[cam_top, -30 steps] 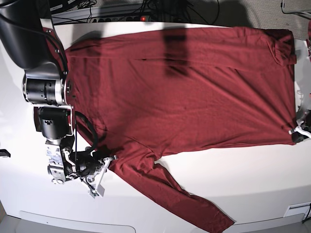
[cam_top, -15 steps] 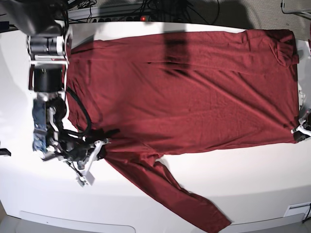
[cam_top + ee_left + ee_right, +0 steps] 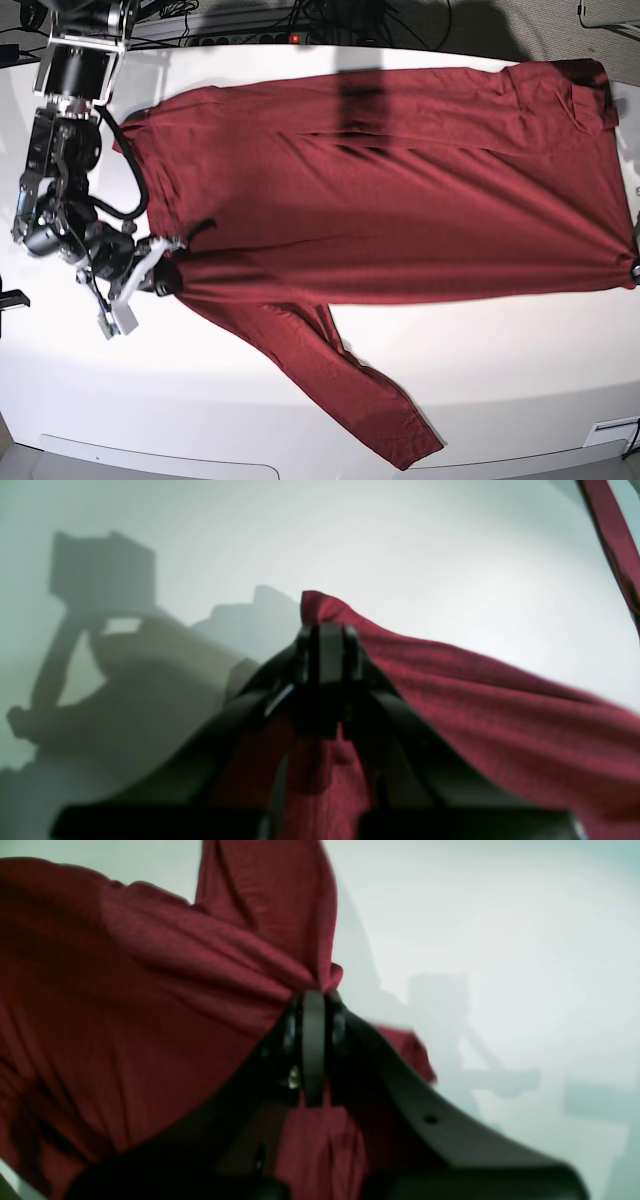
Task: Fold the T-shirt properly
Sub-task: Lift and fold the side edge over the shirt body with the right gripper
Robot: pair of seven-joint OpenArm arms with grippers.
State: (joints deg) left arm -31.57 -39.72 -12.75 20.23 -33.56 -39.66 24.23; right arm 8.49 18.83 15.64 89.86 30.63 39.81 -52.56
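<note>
Across the white worktop [image 3: 480, 360] lies the maroon T-shirt [image 3: 400, 190], spread wide, one long sleeve trailing toward the near edge. My right claw [image 3: 165, 277] is clamped tight on the cloth at one end of its lower edge; my left claw [image 3: 327, 645] pinches the other end, at the far side of the worktop. To do this step well, I judge I should keep both grips firm, hold the edge taut and level between them, and move together so nothing bunches.
</note>
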